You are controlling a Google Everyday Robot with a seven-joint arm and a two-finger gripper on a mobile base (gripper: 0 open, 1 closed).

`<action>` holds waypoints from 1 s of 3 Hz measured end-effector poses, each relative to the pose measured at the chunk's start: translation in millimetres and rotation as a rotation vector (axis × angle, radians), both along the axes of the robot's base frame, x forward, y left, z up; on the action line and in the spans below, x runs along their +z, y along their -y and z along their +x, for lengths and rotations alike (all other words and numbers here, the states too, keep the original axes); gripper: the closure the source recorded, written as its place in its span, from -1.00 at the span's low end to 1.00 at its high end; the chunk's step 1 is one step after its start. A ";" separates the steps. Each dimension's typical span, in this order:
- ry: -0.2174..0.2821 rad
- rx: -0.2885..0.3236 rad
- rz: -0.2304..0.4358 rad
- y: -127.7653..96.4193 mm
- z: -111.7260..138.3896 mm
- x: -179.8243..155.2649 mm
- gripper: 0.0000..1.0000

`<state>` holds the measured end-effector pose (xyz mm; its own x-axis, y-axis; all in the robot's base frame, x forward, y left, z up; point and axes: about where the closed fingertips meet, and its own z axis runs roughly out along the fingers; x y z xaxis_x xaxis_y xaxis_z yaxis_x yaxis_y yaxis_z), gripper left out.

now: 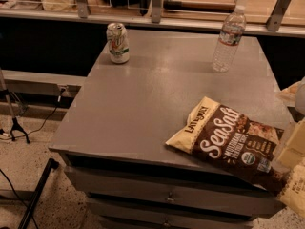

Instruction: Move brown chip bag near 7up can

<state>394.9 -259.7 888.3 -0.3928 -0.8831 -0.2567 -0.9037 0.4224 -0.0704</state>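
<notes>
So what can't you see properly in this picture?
Camera view: the gripper, low at the right edge, is cut off by the frame.
Camera view: the brown chip bag has its right end hidden behind the gripper.
Camera view: small print on the 7up can and water bottle is too small.

The brown chip bag is laid flat at the table's front right edge, its white "Sea Salt" lettering turned up. The 7up can is stood upright at the far left corner, well apart from the bag. The gripper is seen at the bag's right end.
</notes>
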 end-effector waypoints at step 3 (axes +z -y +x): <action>-0.070 0.025 0.011 -44.1 -11.3 -29.2 -1.00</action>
